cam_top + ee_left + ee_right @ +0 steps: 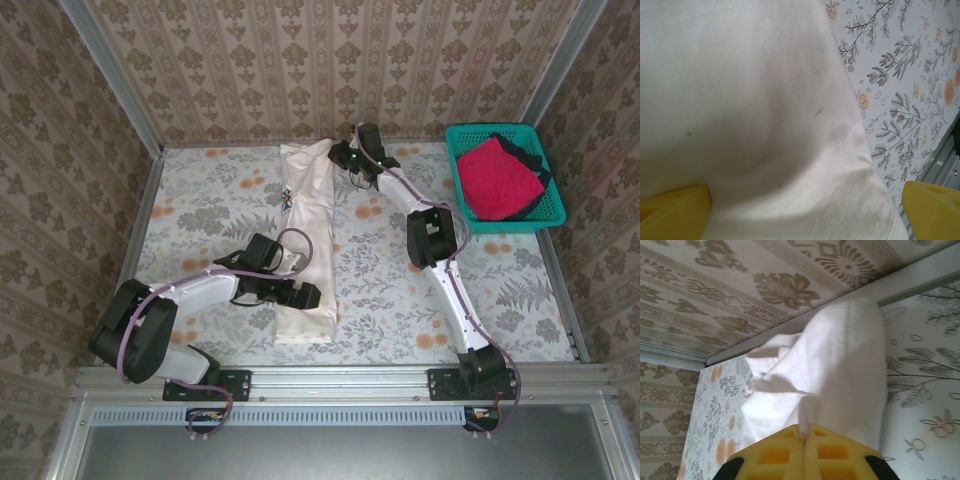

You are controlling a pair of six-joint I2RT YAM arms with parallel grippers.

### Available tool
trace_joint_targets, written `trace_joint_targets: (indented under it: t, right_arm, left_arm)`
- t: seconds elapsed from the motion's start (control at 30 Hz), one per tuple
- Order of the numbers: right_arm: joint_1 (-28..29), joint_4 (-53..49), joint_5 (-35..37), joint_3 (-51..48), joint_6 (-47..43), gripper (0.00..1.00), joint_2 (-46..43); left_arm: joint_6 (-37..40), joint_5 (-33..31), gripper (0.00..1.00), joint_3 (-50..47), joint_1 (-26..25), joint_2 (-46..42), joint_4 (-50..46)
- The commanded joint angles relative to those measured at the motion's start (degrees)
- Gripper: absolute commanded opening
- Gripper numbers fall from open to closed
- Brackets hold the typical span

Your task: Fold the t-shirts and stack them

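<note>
The cream-white t-shirt (pixel 305 240) lies on the bench (pixel 200 210) as a long narrow strip running from 12 to 6 o'clock. I judge its lengthwise folds made and the crosswise fold not yet done. The crimson-red t-shirt (pixel 497 175) and dark t-shirt (pixel 532 160) sit bunched in the teal basket (pixel 512 222) at 2 o'clock, and nothing is stacked. The right wrist view adds what the top view cannot: the right hand (pixel 345 157) is clamped on the strip's far edge. The left wrist view shows the left hand (pixel 300 295) with its fingers (pixel 675 215) apart over the near end.

Left gripper (pixel 304 295), fingers spread wide, rests at the near end of the cream-white cloth t-shirt (pixel 305 225); the outstretched right gripper (pixel 340 156) pinches its far end.
</note>
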Motion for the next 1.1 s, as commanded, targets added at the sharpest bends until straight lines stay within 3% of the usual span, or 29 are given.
trace_joint_targets:
  t: [0.0, 0.33, 0.4, 0.5, 0.6, 0.8, 1.07]
  right_arm:
    - [0.71, 3.10, -1.39, 4.50, -1.64, 0.01, 1.11]
    - [1.07, 1.68, -0.94, 9.39, -2.65, 0.07, 6.03]
    - [0.74, 2.34, -2.17, 10.62, -1.45, 0.19, 7.08]
    - [0.51, 0.54, -2.60, 11.15, -3.04, 0.53, 6.46]
    - [0.06, -1.37, -3.48, 10.92, -4.59, 0.68, 4.92]
    - [-0.29, -1.52, -4.72, 5.64, -6.23, 0.73, -0.65]
    - [1.22, 8.10, -5.45, -17.16, -7.18, 0.74, -15.19]
  left_arm:
    - [0.06, -0.98, 1.00, -1.60, 0.44, 1.94, 0.23]
    - [0.18, -0.49, 1.00, -1.03, 0.45, 2.60, 0.25]
    - [0.13, -0.50, 1.00, -0.97, 0.44, 2.69, 0.15]
    - [0.21, -0.38, 1.00, -0.86, 0.44, 2.73, 0.11]
    - [0.24, -0.41, 1.00, -0.69, 0.44, 2.74, -0.02]
    - [0.16, -0.59, 1.00, -0.30, 0.44, 2.70, 0.22]
    - [-0.15, -0.16, 1.00, -1.36, 0.44, -1.29, 2.95]
